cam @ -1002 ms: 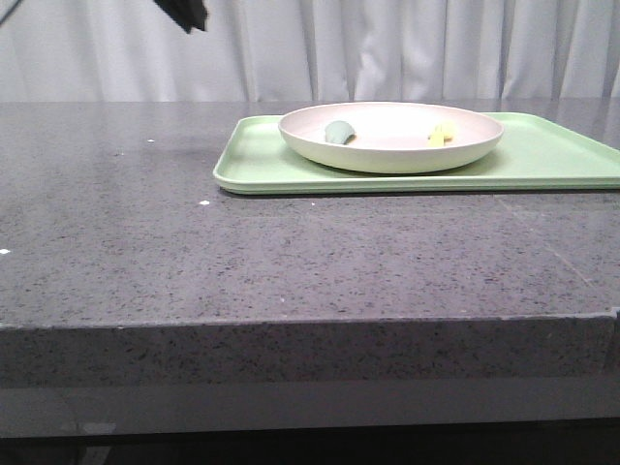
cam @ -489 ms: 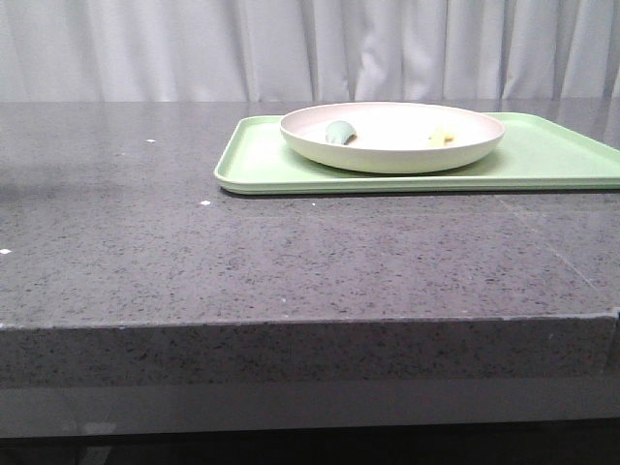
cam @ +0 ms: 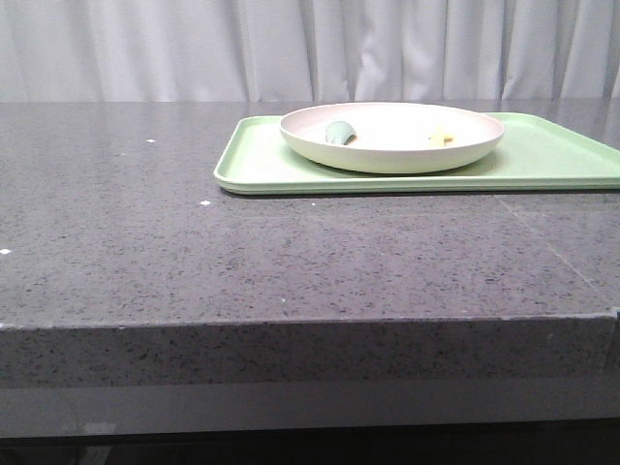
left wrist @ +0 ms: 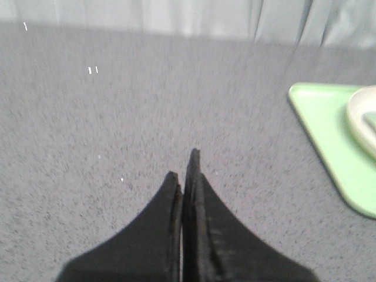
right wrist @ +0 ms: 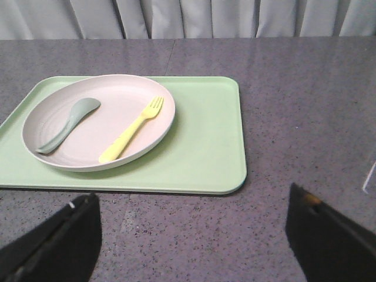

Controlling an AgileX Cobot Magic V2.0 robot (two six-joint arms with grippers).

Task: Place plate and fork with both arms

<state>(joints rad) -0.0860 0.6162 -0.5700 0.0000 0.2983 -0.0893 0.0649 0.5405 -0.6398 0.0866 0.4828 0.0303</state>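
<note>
- Dark grey speckled stone worktop (cam: 291, 252), pale pleated curtain (cam: 291, 48) behind the far edge.
- Flat rectangular light-green tray (right wrist: 200, 147) on far right of worktop, holding round cream plate (right wrist: 117, 106), matte, raised rim.
- In plate: small yellow fork (right wrist: 130, 129) on right, grey-green spoon (right wrist: 67, 123) on left, apart.
- Left tool (left wrist: 186, 176) pressed together, over bare worktop left of tray.
- Right tool (right wrist: 194, 235) spread wide, nearer than tray, gripping nothing.
</note>
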